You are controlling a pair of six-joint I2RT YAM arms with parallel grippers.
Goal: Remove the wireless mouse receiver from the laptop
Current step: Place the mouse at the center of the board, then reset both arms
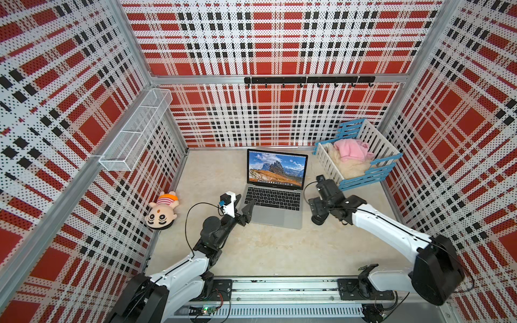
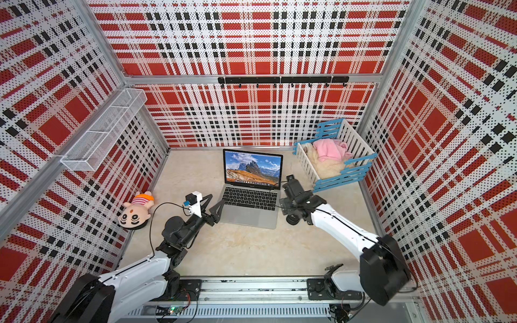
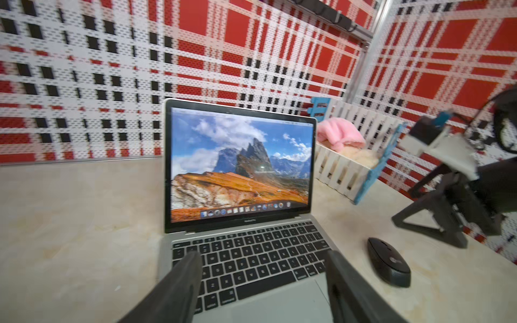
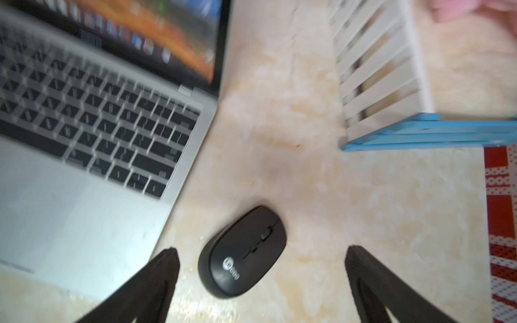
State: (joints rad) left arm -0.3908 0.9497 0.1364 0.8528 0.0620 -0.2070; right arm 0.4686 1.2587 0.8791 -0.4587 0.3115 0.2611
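The laptop (image 1: 275, 195) stands open in the middle of the table, with a mountain picture on its screen (image 3: 240, 165). My left gripper (image 3: 263, 260) is open, its two fingers spread over the keyboard's front half near the laptop's left side (image 1: 246, 203). My right gripper (image 4: 262, 250) is open wide just right of the laptop (image 1: 314, 208). It hovers over a black oval mouse (image 4: 243, 254) on the table, which sits between the fingers with clear gaps on both sides. The wireless mouse receiver is not visible in any view.
A white and blue slatted crib (image 1: 361, 156) holding pink cloth stands at the back right, close behind my right arm. A plush doll (image 1: 162, 211) lies at the left wall. A wire basket (image 1: 137, 131) hangs on the left wall.
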